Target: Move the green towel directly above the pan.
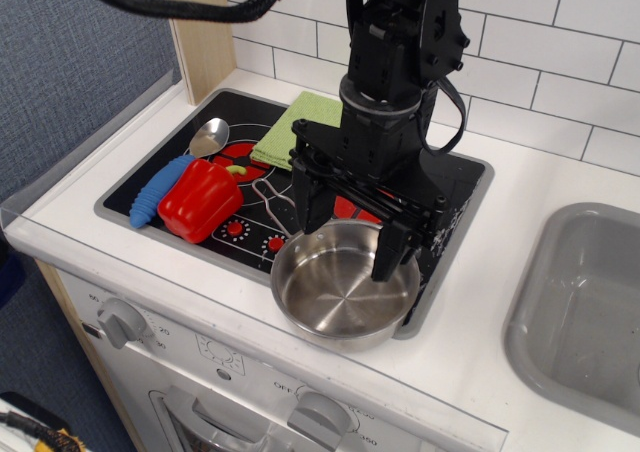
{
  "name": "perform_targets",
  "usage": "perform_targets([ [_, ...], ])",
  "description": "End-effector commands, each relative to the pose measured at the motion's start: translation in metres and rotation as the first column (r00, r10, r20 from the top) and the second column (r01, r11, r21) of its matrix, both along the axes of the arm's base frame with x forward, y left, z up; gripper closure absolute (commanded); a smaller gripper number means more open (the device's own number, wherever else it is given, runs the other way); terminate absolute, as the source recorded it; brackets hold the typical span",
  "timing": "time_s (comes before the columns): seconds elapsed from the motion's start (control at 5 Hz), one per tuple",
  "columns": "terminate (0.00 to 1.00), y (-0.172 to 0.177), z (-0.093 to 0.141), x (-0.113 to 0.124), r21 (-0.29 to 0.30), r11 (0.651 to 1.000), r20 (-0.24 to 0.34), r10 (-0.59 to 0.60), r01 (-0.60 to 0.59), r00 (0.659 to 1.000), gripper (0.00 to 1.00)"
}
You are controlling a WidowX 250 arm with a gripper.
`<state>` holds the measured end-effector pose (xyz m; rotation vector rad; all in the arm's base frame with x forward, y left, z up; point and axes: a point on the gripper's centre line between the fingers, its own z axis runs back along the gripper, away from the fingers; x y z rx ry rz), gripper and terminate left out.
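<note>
The green towel (289, 127) lies flat on the back of the black stovetop (150, 177), partly hidden behind the arm. The pan (344, 292) is round, shiny steel and sits at the stovetop's front right corner, overhanging the front edge. My gripper (350, 234) hangs open and empty over the pan's back rim, one finger (308, 202) at the back edge of the pan and the other finger (392, 252) dipping inside it. The towel is behind and to the left of the gripper.
A red pepper (200, 200), a blue ridged toy (158, 189) and a metal spoon (207, 135) lie on the stovetop's left half. A grey sink basin (590, 312) is at the right. Tiled wall behind; stove knobs (122, 321) below the front edge.
</note>
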<state>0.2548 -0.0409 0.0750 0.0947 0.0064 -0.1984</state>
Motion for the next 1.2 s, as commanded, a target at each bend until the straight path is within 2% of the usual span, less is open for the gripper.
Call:
perform_targets([
  [0.0,0.0,0.0,0.0,0.0,0.0,1.0,0.0,0.0,0.0,1.0,0.0],
  [0.2,0.0,0.019,0.008,0.027,0.015,0.998,0.037,0.052,-0.053,0.998,0.0],
  [0.6,0.0,0.079,0.016,0.096,0.063,0.987,0.11,0.143,-0.151,0.984,0.0],
  [1.0,0.0,0.099,-0.016,0.13,0.018,0.989,0.079,0.148,-0.15,0.986,0.0],
])
